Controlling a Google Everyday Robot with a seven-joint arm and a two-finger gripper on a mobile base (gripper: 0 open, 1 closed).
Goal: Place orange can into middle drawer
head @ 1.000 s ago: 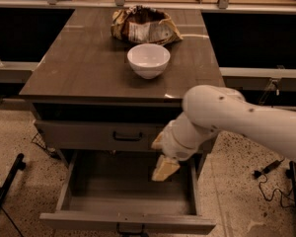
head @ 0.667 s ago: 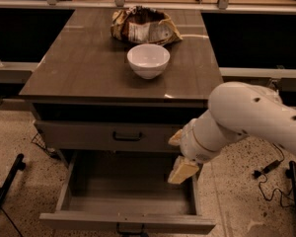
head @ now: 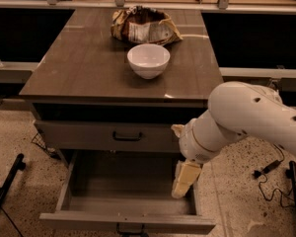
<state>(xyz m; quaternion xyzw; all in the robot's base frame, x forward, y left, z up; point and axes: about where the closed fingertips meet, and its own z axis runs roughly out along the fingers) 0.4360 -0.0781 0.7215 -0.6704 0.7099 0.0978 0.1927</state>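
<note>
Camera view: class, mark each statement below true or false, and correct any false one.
1. The middle drawer is pulled open. True.
2. The white bowl sits inside the open drawer. False: it stands on the tabletop.
3. The gripper is at the right side of the open drawer. True.
4. The snack bag lies in front of the bowl, nearer the camera. False: it lies behind the bowl, farther from the camera.
5. The upper drawer, with the curved black handle, is open too. False: it is shut.
</note>
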